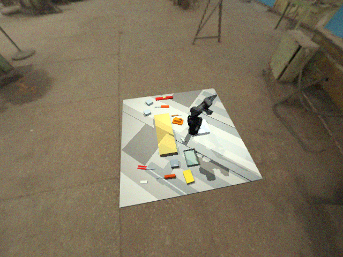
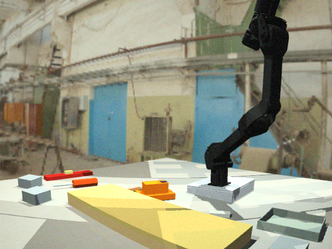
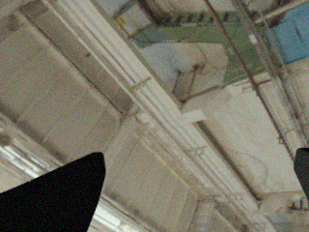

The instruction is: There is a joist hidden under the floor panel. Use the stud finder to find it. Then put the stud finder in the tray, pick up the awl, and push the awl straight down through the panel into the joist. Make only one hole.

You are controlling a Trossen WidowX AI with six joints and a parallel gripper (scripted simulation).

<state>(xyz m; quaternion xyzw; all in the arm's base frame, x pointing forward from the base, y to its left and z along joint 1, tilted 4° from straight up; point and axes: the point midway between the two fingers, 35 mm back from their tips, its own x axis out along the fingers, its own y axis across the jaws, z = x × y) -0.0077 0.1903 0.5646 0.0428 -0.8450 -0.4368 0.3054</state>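
Observation:
The yellow floor panel (image 1: 166,133) (image 2: 161,214) lies flat; no hole shows in it. The orange stud finder (image 1: 177,121) (image 2: 154,188) stands on the table beside the panel, on the robot base's side. The awl, with an orange-brown handle (image 1: 174,115) (image 2: 136,189), lies just behind the stud finder in the exterior view, partly hidden by it. The grey-green tray (image 1: 185,158) (image 2: 289,230) is empty. My gripper (image 3: 199,160) is open and empty, raised high and far from the tools; the wrist view shows only ceiling and walls between the fingers. The joist is hidden.
A red level (image 1: 164,98) (image 2: 68,175), a screwdriver (image 1: 164,106) (image 2: 85,182) and two grey blocks (image 1: 149,102) (image 1: 147,112) lie past one panel end. Near the other end are a grey block (image 1: 174,163), red-handled pliers (image 1: 142,167), another screwdriver (image 1: 169,176) and a yellow block (image 1: 188,176).

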